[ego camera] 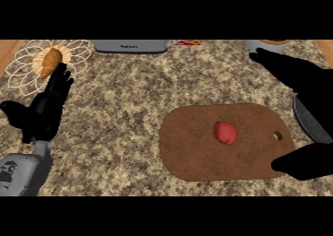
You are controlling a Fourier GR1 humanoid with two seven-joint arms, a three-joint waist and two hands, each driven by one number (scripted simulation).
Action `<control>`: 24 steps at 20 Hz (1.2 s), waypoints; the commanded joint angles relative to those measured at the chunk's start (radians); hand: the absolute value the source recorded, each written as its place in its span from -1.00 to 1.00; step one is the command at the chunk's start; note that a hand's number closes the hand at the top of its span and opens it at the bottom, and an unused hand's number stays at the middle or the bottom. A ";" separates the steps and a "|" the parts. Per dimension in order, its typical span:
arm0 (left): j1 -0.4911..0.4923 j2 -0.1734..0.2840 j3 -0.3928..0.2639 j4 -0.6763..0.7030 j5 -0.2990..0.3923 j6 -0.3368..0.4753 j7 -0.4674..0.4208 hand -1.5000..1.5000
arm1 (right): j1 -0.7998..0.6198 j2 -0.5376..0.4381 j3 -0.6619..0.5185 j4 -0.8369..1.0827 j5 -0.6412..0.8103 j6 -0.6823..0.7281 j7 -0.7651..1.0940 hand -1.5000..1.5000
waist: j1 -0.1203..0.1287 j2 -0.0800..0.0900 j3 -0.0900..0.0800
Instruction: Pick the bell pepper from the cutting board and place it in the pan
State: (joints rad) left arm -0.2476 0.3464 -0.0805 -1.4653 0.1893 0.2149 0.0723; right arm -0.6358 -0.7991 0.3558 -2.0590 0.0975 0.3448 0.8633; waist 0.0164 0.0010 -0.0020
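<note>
A: Quick pass. We've got the small red bell pepper (225, 132) with a little green stem lying on the brown rounded wooden cutting board (196, 152), roughly mid-board, nothing touching it.

B: Agreed. Right hand (312, 87), black, comes in large at the right edge, fingers stretched toward the counter's far side, thumb low over the board's right corner. We read it as released, holding nothing, and it sits apart from the pepper.

A: Pan?

B: We only see a dark grey curved rim of the metal pan (306, 120) at the right edge, mostly hidden behind that hand. Pepper's not in it.

A: Left hand (43, 113), black on a grey forearm, shows at the left, fingers straight and pointing up, relaxed, resting.

B: Background: speckled granite counter (128, 92), a white wire-patterned trivet (19, 69) far left with a golden croissant (50, 61) on it, a grey toaster (130, 45) at the far edge.
</note>
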 commanded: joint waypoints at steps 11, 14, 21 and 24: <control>0.019 -0.025 0.047 -0.006 -0.049 -0.009 -0.004 0.00 | -0.014 0.306 0.137 0.120 0.157 0.074 0.148 -1.00 | -0.015 -0.002 0.002; 0.002 -0.043 0.044 0.019 -0.048 -0.038 -0.020 0.00 | 0.009 0.328 0.139 0.121 0.224 0.068 0.149 -1.00 | -0.016 -0.002 0.002; 0.063 -0.050 0.041 -0.039 -0.059 -0.047 -0.009 0.00 | -0.011 0.308 0.082 0.268 0.241 0.140 0.096 -1.00 | -0.010 -0.001 0.002; 0.058 -0.072 0.050 -0.038 -0.073 -0.038 -0.004 0.00 | 0.066 0.345 0.085 0.277 0.297 0.129 0.016 -1.00 | -0.013 -0.001 0.002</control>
State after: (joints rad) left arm -0.2149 0.3042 -0.0202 -1.4686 0.1369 0.1623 0.0624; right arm -0.6006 -0.4766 0.4615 -1.8242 0.3691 0.4289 0.9028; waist 0.0029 0.0000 -0.0003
